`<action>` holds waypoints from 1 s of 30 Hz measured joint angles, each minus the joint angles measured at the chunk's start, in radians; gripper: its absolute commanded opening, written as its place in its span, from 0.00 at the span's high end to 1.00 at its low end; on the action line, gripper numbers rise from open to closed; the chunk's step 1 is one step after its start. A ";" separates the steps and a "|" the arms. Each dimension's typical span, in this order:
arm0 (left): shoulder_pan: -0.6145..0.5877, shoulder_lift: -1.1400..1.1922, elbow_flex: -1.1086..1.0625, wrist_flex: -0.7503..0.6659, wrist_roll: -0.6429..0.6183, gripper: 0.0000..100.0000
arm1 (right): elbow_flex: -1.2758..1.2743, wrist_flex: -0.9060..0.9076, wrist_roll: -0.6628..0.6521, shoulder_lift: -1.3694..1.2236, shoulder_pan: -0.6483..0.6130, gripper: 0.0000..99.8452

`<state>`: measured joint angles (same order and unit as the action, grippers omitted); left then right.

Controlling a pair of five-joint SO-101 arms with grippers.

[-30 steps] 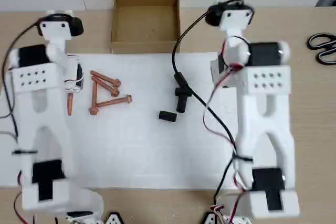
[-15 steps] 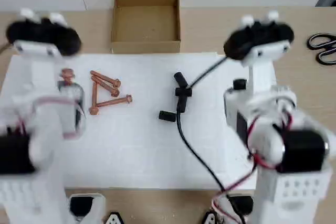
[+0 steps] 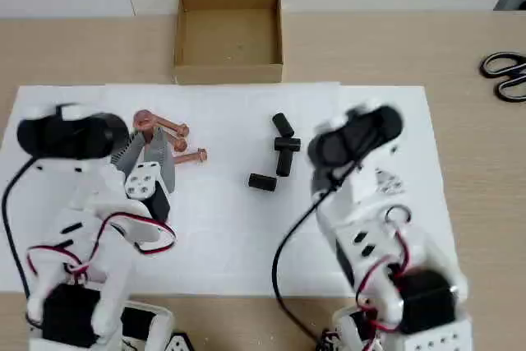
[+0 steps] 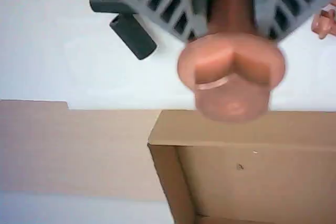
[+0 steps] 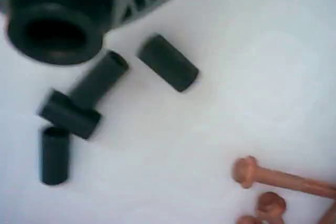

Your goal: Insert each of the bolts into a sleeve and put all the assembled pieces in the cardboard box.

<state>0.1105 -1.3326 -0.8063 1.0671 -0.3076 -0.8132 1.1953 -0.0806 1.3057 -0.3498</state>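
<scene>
From where I stand, the left tool [image 4: 231, 3] is closed round the shank of a copper-coloured bolt [image 4: 231, 77], its head poking out toward the cardboard box [image 3: 228, 34]. The right tool [image 5: 63, 9] is clamped across a black sleeve [image 5: 52, 34], bore open. The loose bolts [image 3: 191, 156] and four loose sleeves [image 3: 288, 144] lie on the white sheet [image 3: 222, 232] over the worktop, just short of the box. Both parts look small, light and stiff, yet round and smooth enough to roll or twist, so a firm mid-body hold seems wise; I can read no print anywhere.
</scene>
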 measured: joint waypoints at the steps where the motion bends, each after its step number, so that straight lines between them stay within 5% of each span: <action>1: 0.003 -0.018 -0.028 -0.018 -0.012 0.99 | -0.063 -0.044 0.000 0.044 -0.017 1.00; 7: 0.114 -0.072 -0.115 -0.103 -0.032 0.99 | -0.370 -0.269 0.000 0.238 -0.051 1.00; 20: 0.247 0.080 -0.206 -0.422 -0.032 0.99 | -0.471 -0.304 0.140 0.358 -0.164 1.00; 30: 0.347 0.215 -0.206 -0.451 -0.032 0.99 | -0.628 -0.433 0.140 0.402 -0.290 1.00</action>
<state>0.4572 -1.1178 -1.0119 0.6160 -0.3399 -1.4408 0.7626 0.0591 1.7077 -0.6398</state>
